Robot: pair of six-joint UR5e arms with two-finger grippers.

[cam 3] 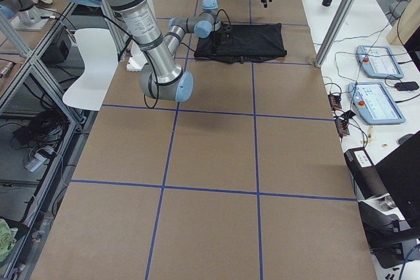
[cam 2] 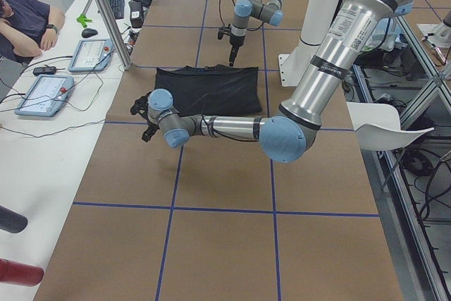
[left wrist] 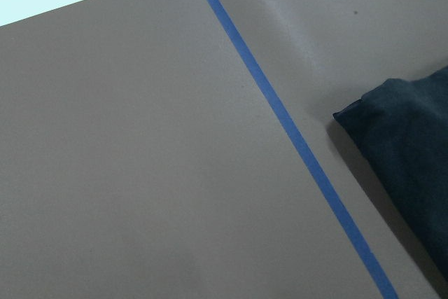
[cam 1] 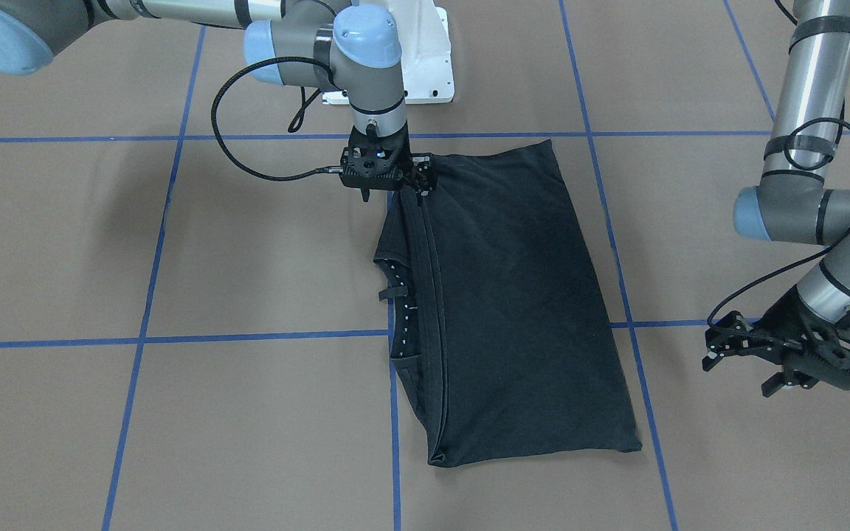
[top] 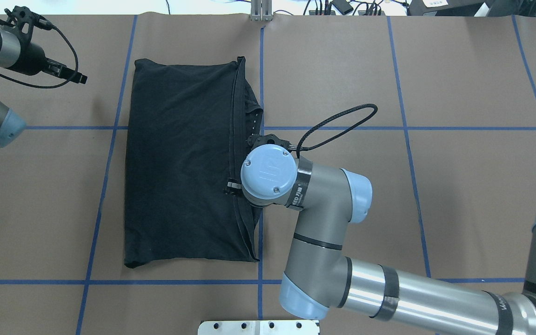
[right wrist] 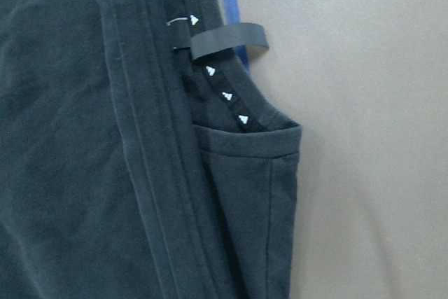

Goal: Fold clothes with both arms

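The black T-shirt (cam 1: 513,295) lies folded into a long rectangle on the brown table, print hidden. Its collar with white triangles (right wrist: 224,92) and a small black loop show along one folded edge. It also shows in the overhead view (top: 179,163). My right gripper (cam 1: 392,193) hangs open just above the shirt's corner nearest the robot base, holding nothing; in the overhead view its wrist (top: 268,174) hides it. My left gripper (cam 1: 709,352) is open and empty, off to the side of the shirt, over bare table; one shirt corner (left wrist: 406,145) shows in its wrist view.
The white pedestal base (cam 1: 425,66) stands just behind the shirt. Blue tape lines (cam 1: 152,280) grid the table. In the exterior left view a seated operator (cam 2: 25,22) and control tablets (cam 2: 46,93) are at the far side of the table.
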